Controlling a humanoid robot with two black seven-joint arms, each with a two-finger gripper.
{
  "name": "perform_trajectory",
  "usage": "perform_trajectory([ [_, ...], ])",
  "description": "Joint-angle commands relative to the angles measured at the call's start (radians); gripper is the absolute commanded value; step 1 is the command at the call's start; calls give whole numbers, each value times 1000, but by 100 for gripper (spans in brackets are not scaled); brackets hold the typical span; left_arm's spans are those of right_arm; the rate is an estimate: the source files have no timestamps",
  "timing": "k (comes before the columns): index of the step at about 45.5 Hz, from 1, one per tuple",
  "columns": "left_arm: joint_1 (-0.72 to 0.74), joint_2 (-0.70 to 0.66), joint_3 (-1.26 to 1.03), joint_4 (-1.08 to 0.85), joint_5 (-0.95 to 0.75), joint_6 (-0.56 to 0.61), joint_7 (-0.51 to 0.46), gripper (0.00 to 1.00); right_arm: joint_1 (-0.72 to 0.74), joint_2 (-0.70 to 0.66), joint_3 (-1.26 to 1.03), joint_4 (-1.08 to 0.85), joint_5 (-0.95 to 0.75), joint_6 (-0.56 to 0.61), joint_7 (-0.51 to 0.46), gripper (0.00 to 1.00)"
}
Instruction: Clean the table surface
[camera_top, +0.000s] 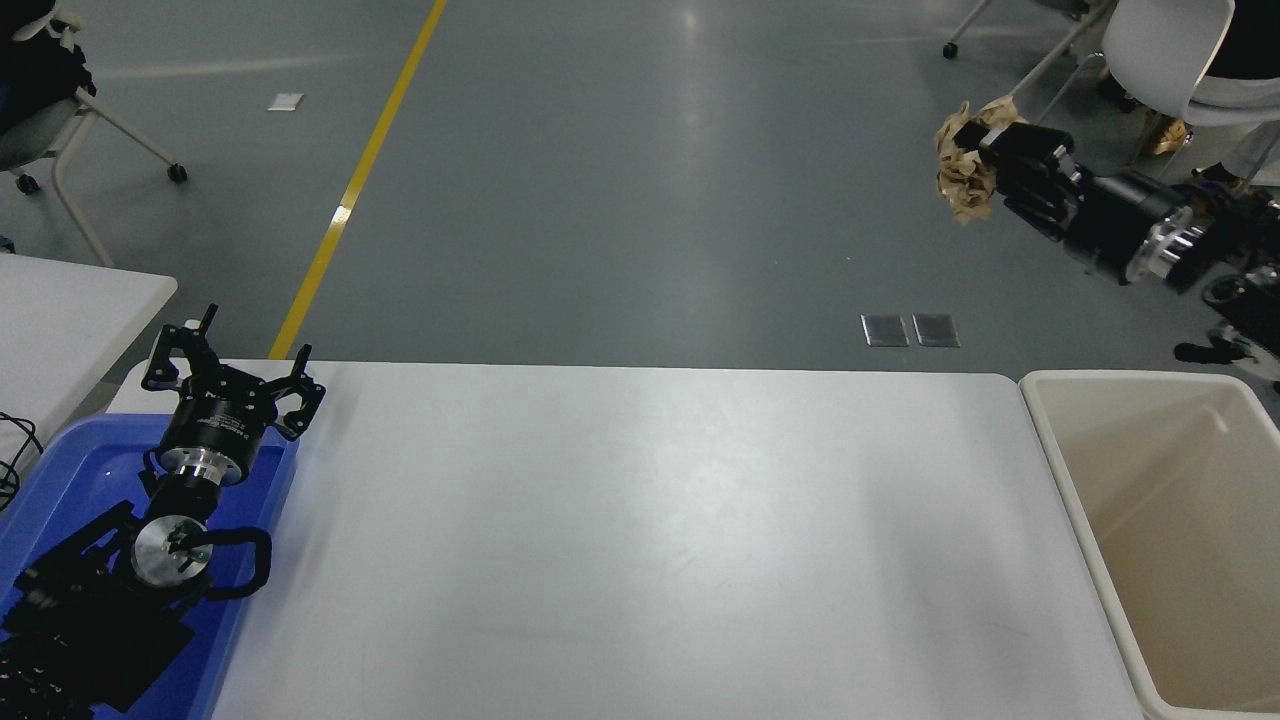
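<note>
Table surface (620, 540) lies bare and white far below my right gripper (985, 150) — its jaws squeeze a brown paper wad (962, 178) up high — so next I think I must swing over the cream bin (1060, 470) underneath and let go.

The table surface (640, 540) lies between a plastic bin (60, 480) at left and a waste bin (1160, 520) at right; crumpled paper (962, 170) hangs high beyond the waste bin
</note>
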Motion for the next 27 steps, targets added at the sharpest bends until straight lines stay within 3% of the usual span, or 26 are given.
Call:
perform_trajectory([
  [1,0,0,0,1,0,0,0,100,-4,47,46,-171,172,2,-43,0],
  [11,0,0,0,-1,0,0,0,100,-9,102,213,-352,203,4,-57,0],
  [27,0,0,0,-1,0,0,0,100,-84,105,376,-420,242,-3,-88,0],
])
